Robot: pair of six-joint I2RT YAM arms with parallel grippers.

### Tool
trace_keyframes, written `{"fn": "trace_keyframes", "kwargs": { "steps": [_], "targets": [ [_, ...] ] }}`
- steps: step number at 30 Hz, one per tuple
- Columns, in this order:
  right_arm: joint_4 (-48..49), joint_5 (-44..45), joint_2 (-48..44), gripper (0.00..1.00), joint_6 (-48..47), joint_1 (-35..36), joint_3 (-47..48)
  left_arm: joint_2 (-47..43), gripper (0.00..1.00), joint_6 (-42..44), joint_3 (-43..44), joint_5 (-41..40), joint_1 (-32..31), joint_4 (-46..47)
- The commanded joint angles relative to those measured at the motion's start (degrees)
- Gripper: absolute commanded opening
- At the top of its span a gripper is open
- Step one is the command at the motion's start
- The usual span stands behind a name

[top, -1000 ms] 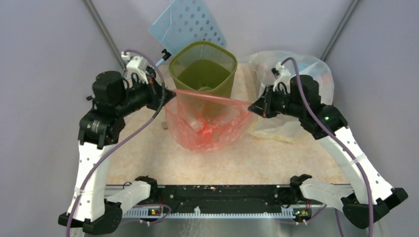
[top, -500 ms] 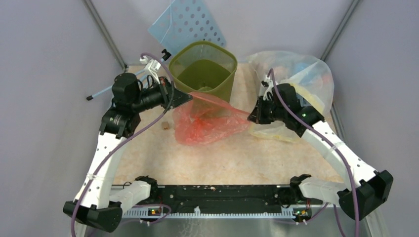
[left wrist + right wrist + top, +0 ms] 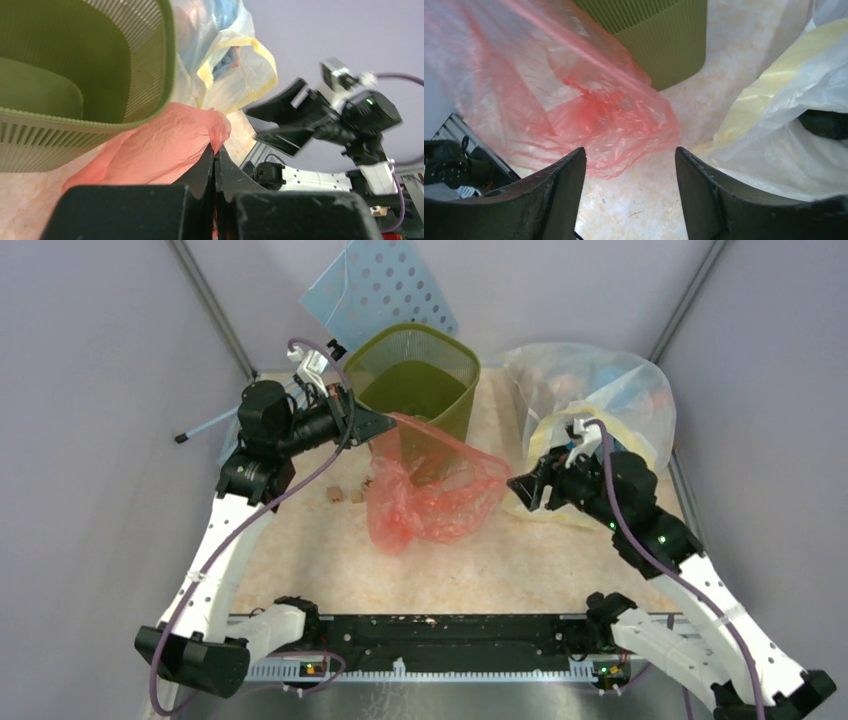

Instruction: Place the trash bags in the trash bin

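Note:
The olive-green trash bin [image 3: 413,390] stands upright at the back centre of the table. A crinkly orange-red trash bag [image 3: 432,490] hangs and slumps in front of it, its lower part lying on the table. My left gripper [image 3: 388,422] is shut on the bag's upper corner beside the bin's front rim; in the left wrist view the film [image 3: 165,147] runs into the closed jaws below the bin [image 3: 85,65]. My right gripper [image 3: 515,487] is open just right of the bag, holding nothing. The right wrist view shows the bag [image 3: 574,110] ahead of its fingers [image 3: 559,185].
A large clear bag with colourful items [image 3: 590,410] lies at the back right, partly under my right arm. A pale blue perforated panel [image 3: 385,285] leans behind the bin. Small brown bits [image 3: 340,494] lie left of the orange bag. A thin rod [image 3: 205,425] rests at the left.
My right gripper has opened and let go of the bag, then drawn back slightly to the right. The stretched bag has gone slack and slumped toward the left gripper, which moved nearer the bin.

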Motion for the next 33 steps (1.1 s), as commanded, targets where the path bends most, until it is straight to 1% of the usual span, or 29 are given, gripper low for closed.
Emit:
{"fn": "trace_keyframes", "kwargs": {
  "steps": [1, 3, 5, 6, 7, 8, 10, 14, 16, 19, 20, 22, 27, 31, 33],
  "targets": [
    [12.6, -0.2, -6.2, 0.59, -4.0, 3.7, -6.1, 2.3, 0.00, -0.7, -0.7, -3.2, 0.2, 4.0],
    [16.4, 0.3, -6.3, 0.44, -4.7, 5.8, -9.0, 3.2, 0.00, -0.7, -0.6, -3.3, 0.2, 4.4],
    [20.2, 0.8, -4.8, 0.21, -5.0, 8.3, -10.6, 3.9, 0.00, -0.8, -0.5, -3.2, 0.2, 4.6],
    [22.0, 1.6, -3.7, 0.12, -5.2, 9.8, -11.1, 4.1, 0.00, -1.0, -0.5, -3.2, 0.2, 4.8],
    [24.1, 2.9, -2.3, 0.04, -5.5, 12.1, -11.4, 4.3, 0.00, -1.1, -0.4, -3.2, 0.2, 4.8],
    [25.8, 4.1, -0.7, 0.00, -6.1, 13.6, -11.6, 4.3, 0.00, -1.2, -0.6, -3.2, 0.2, 4.9],
    [31.3, 5.5, 2.9, 0.00, -7.4, 16.3, -12.1, 4.3, 0.00, -1.3, -0.5, -3.1, 0.2, 4.9],
    [43.2, 7.6, 11.6, 0.00, -10.0, 19.4, -13.5, 4.0, 0.00, -1.7, -0.8, -2.8, 0.2, 4.8],
    [50.1, 11.1, 16.5, 0.00, -12.2, 21.1, -13.6, 4.1, 0.00, -1.8, -0.8, -2.7, 0.2, 4.5],
    [55.7, 17.6, 24.1, 0.00, -17.1, 24.5, -11.6, 4.2, 0.00, -2.5, -0.9, -2.2, 0.2, 4.4],
    [57.2, 18.9, 26.8, 0.00, -19.7, 25.2, -10.8, 4.2, 0.00, -2.6, -0.9, -2.1, 0.2, 4.4],
    [60.3, 19.4, 31.5, 0.00, -21.8, 25.7, -9.2, 4.1, 0.00, -3.2, -1.4, -1.8, 0.2, 4.6],
    [63.3, 17.5, 41.0, 0.00, -22.5, 25.7, -5.9, 3.1, 0.00, -5.4, -2.1, -0.5, 0.2, 6.1],
    [61.5, 16.0, 46.5, 0.00, -20.6, 25.7, -3.7, 1.4, 0.00, -7.0, -2.1, 2.5, 0.2, 6.1],
    [59.7, 17.2, 48.5, 0.00, -21.1, 26.6, -2.7, 0.4, 0.00, -7.9, -2.4, 4.0, 0.2, 6.1]
  ]
}}
